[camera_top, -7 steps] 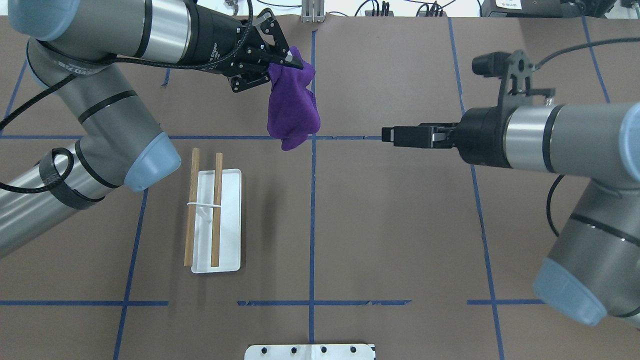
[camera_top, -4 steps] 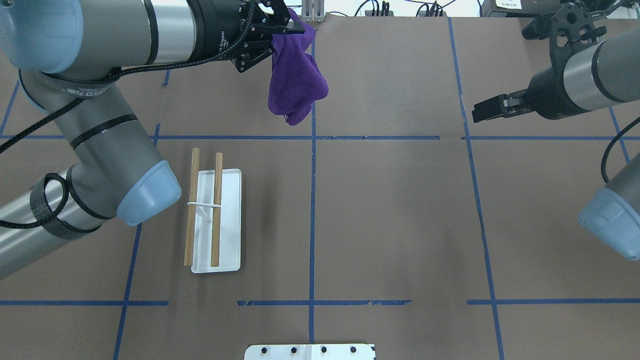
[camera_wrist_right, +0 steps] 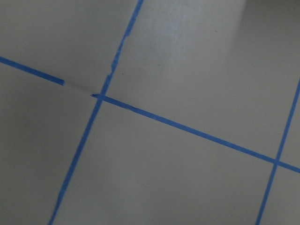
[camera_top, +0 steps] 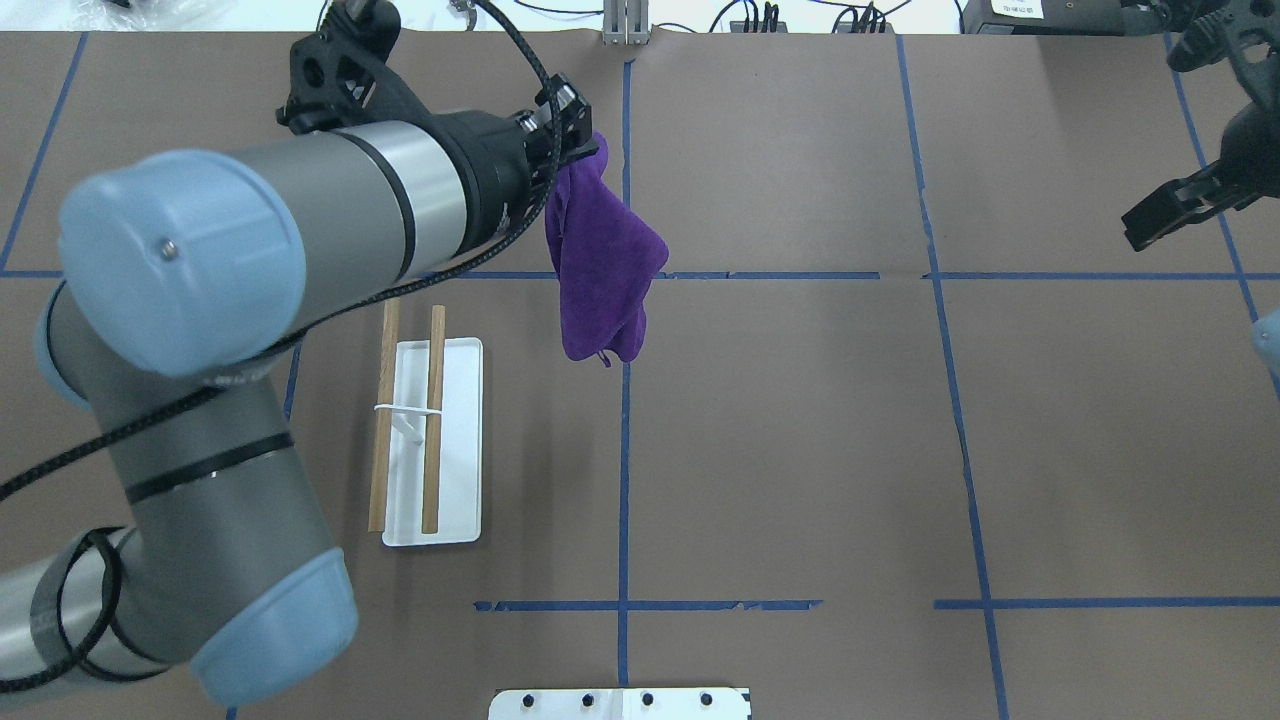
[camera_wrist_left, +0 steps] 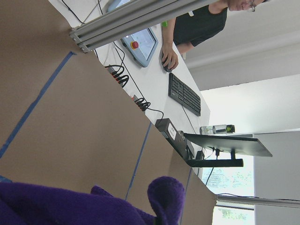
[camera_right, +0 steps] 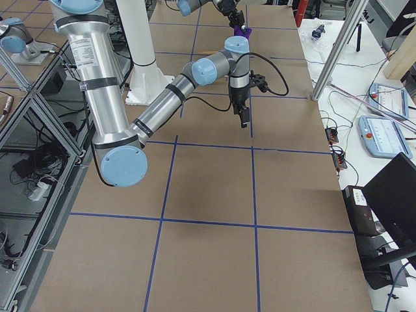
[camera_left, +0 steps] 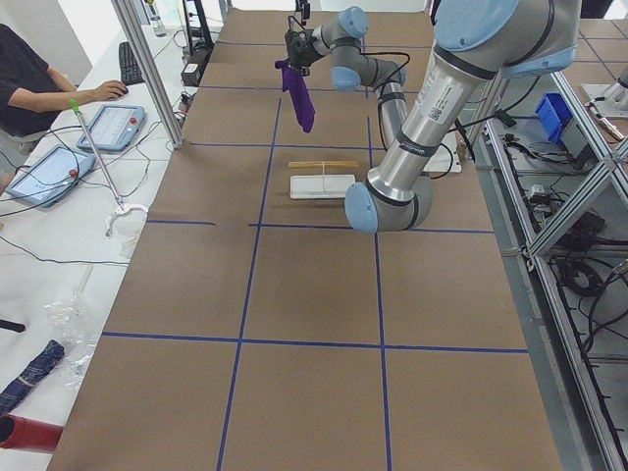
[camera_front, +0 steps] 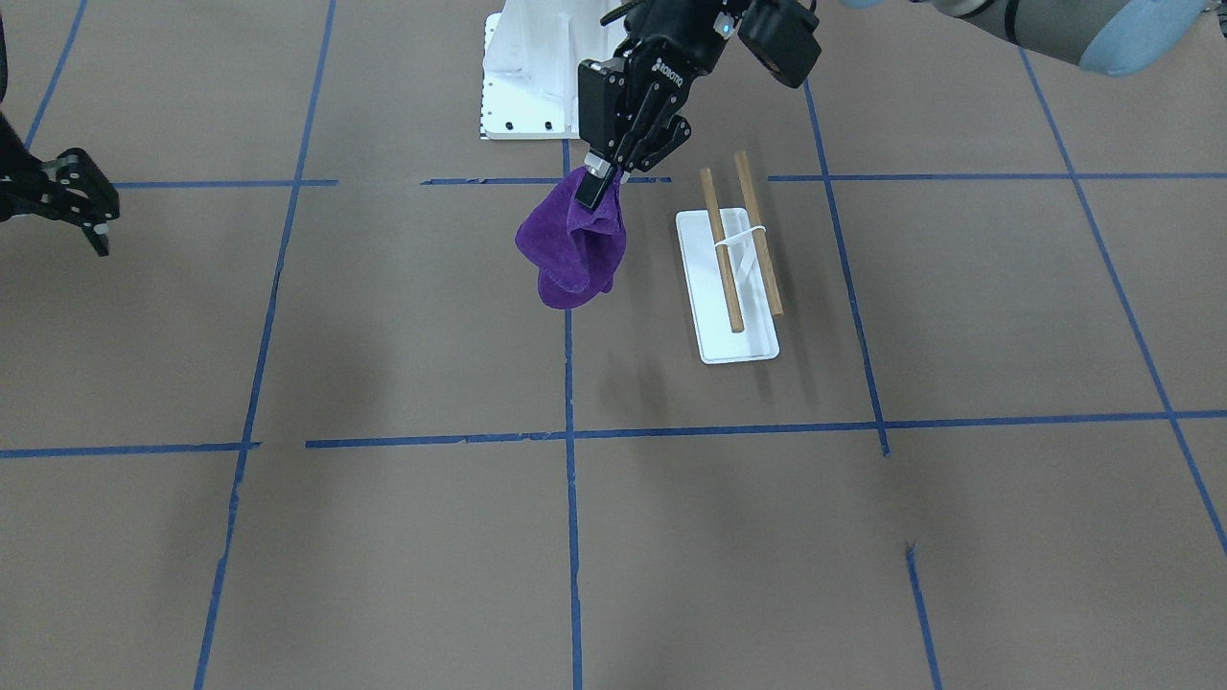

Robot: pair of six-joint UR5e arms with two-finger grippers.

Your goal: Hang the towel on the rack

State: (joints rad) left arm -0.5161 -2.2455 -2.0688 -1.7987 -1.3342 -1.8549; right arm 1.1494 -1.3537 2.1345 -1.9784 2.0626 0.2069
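Towel (camera_top: 603, 265) held aloft, not yet hung
It is clamped at one edge in the left gripper (camera_front: 599, 182), near the rack (camera_top: 462, 440) — bunched so, a dowel (camera_top: 434, 420) may be snagged and the light rack tipped.

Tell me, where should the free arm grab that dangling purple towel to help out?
Grip the towel at its loose lower end, approaching sideways with the right gripper. The left gripper already pinches the top corner, so the cloth hangs bunched above the table; a low second hold would probably spread it for the rack.
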